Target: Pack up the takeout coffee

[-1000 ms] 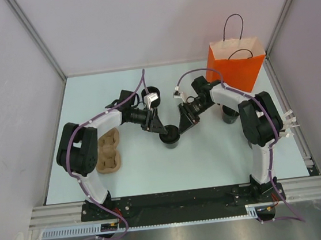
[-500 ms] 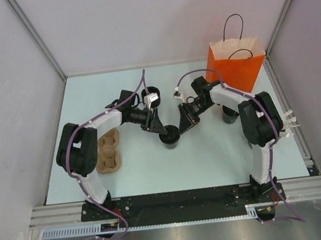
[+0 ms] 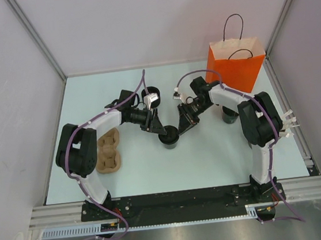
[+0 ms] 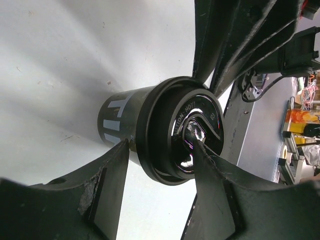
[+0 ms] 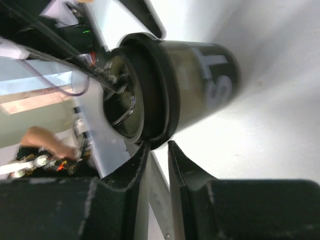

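Note:
The takeout coffee (image 3: 169,137), a small black cup with a round black lid, stands mid-table between both grippers. In the left wrist view the cup (image 4: 125,120) has its lid edge between my left gripper's (image 4: 160,145) spread fingers. One fingertip (image 4: 197,145) rests on the lid top and the other is beside the cup wall. My left gripper (image 3: 159,129) is open. My right gripper (image 5: 157,146) has its jaws nearly together, pinching the lid rim of the cup (image 5: 200,85). In the top view it (image 3: 180,127) is at the cup's right side.
Another black cup (image 3: 150,91) stands behind the left arm, and a third (image 3: 229,115) sits by the right arm. An orange paper bag (image 3: 237,68) stands at the back right. A brown pulp cup tray (image 3: 108,151) lies at the left.

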You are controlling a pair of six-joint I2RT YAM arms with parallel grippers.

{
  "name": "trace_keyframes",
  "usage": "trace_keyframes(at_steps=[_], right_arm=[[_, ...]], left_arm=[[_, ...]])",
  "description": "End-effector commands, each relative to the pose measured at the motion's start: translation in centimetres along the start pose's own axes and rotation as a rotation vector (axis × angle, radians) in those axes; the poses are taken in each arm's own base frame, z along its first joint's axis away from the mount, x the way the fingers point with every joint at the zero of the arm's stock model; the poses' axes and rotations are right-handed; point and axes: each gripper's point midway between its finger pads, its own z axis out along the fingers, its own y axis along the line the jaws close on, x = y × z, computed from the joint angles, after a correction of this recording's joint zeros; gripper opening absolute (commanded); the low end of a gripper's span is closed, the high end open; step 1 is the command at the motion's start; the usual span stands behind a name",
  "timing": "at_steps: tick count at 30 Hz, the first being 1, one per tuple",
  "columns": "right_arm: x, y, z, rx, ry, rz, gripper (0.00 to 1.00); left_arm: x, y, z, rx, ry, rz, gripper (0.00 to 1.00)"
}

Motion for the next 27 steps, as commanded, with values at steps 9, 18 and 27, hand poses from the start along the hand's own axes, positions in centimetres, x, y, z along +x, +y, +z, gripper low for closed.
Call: trace_keyframes(at_steps=[9,18,27], right_arm=[[2.1,-10.4,2.5,0.401,0.099,-0.039,0.19],[-1.2,-6.6,0.0,0.313,-0.005,-0.114,0.31],[-3.0,-3.6,-1.8,0.283,-0.044,-0.202,0.47]], left_arm=[[2.8,5.5,-0.2,-0.256,0.090,0.047,0.56],[3.4,6.4,-0.3,-0.299,0.105,0.035,0.55],[3.4,6.2,-0.3,-0.295,0.100,0.035,0.54]])
